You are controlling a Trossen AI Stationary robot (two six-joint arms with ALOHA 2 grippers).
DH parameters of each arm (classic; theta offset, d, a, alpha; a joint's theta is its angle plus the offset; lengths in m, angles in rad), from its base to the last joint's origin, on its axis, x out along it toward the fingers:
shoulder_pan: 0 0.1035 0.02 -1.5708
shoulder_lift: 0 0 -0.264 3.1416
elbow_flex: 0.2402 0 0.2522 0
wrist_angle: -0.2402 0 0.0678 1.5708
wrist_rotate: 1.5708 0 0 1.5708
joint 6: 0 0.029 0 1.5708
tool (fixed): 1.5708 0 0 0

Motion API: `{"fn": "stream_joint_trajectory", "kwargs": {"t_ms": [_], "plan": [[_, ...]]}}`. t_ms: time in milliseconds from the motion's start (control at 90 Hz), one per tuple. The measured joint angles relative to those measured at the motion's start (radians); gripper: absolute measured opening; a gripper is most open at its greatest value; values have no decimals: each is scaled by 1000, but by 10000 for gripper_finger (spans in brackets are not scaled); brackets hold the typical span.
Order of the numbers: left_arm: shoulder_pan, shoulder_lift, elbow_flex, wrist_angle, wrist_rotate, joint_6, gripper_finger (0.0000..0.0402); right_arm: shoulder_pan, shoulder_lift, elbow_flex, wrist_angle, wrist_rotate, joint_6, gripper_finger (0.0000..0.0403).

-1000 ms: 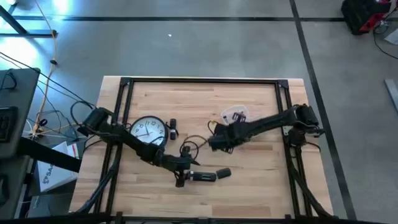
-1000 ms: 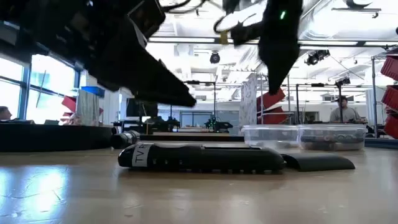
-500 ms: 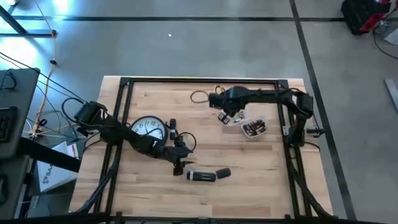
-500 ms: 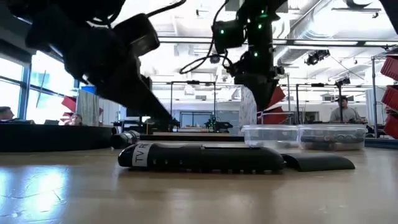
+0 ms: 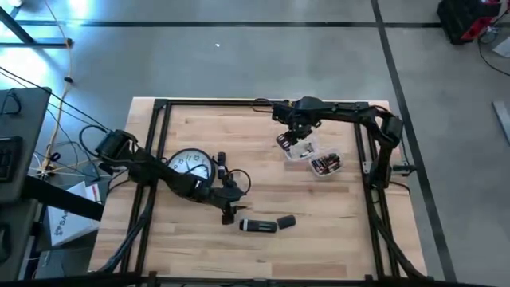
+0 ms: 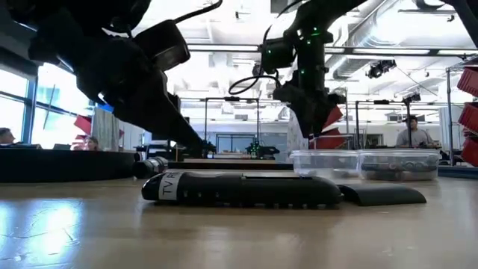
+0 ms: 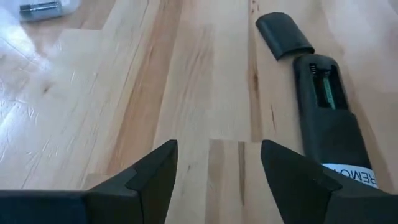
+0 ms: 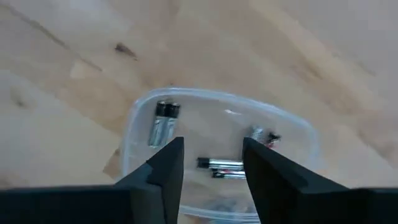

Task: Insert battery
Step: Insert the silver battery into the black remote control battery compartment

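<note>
A black remote (image 5: 259,226) lies on the wooden table with its back up. The left wrist view shows its battery bay (image 7: 324,89) uncovered. Its loose cover (image 5: 286,222) lies just beside it. My left gripper (image 5: 231,211) stands open a little to the left of the remote, fingers apart over bare wood (image 7: 217,152). My right gripper (image 5: 290,135) hovers open at the far side over a clear tub (image 8: 217,134) that holds loose batteries (image 8: 163,123).
A round white clock (image 5: 190,166) lies at the left beside my left arm. A second clear tub (image 5: 324,164) with batteries sits to the right of the first. A black frame (image 5: 255,102) runs round the table. Bare wood lies along the near edge.
My right gripper has swung from the table's middle toward the far edge and now hangs over the clear tub. My left gripper has drawn back a little from the remote's left end toward the far edge. Remote and cover have stayed put.
</note>
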Motion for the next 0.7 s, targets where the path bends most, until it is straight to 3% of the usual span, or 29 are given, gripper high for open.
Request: {"fn": "stream_joint_trajectory", "kwargs": {"t_ms": [700], "plan": [[0,0,0,0,0,-8,211,0,194,1,68,-42,13,128]]}}
